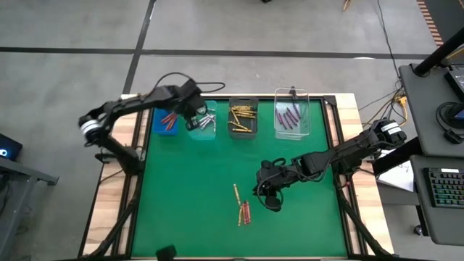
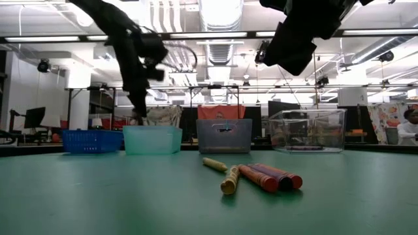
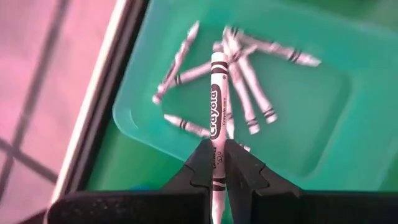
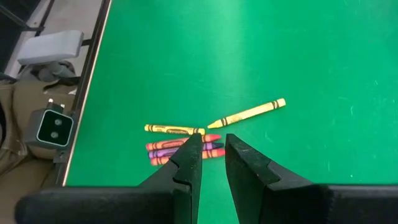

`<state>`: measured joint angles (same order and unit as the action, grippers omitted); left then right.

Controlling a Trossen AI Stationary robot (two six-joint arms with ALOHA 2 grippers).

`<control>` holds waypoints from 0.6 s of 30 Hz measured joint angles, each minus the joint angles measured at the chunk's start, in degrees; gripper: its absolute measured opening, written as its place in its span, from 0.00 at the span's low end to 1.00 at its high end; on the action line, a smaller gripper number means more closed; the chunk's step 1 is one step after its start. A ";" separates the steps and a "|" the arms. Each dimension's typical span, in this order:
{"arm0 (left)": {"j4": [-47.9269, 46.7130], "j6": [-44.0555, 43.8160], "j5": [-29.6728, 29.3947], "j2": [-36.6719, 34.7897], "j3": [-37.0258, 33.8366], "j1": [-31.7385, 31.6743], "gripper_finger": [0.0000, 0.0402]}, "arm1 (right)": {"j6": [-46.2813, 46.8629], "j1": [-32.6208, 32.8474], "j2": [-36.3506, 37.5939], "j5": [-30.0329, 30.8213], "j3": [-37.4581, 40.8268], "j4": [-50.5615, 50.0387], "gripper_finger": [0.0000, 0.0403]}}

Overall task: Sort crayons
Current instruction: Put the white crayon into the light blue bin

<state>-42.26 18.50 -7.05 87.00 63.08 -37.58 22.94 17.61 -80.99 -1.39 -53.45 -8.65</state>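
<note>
While our left gripper [image 3: 217,163] hangs over the teal bin [image 1: 204,129], its fingers are clamped on a silver crayon [image 3: 216,112] that points down toward the bin. More silver crayons [image 3: 249,81] lie loose inside the teal bin. Just left of the teal bin sits a blue bin [image 1: 166,122] with red crayons. To the teal bin's right stand a grey bin [image 1: 243,119] with gold crayons, then a clear bin [image 1: 292,116] with purple ones. Well in front of the teal bin, toward the mat's middle, our right gripper [image 4: 212,152] hovers with its fingers apart, holding nothing, above a small group of loose crayons [image 4: 180,144]: two gold, two red and one purple, lying on the green mat [image 1: 188,188].
</note>
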 joint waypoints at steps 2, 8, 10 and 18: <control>-3.44 -0.75 0.02 4.10 3.23 -0.91 0.00 | -0.02 0.00 0.00 0.00 0.00 -0.15 0.15; -8.93 -0.86 -1.53 13.77 11.17 -1.32 0.00 | -0.06 0.00 0.00 0.02 0.00 -0.39 0.15; -9.30 -0.90 -3.94 15.60 12.99 -1.32 0.00 | -0.04 0.00 0.00 0.02 0.00 -0.63 0.15; -9.70 -1.91 -5.95 18.72 16.29 -1.32 0.00 | -0.20 -0.02 0.00 0.04 0.00 -1.63 0.15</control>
<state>-51.96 16.59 -12.99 105.71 79.38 -38.89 22.73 17.58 -80.99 -1.34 -53.45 -10.28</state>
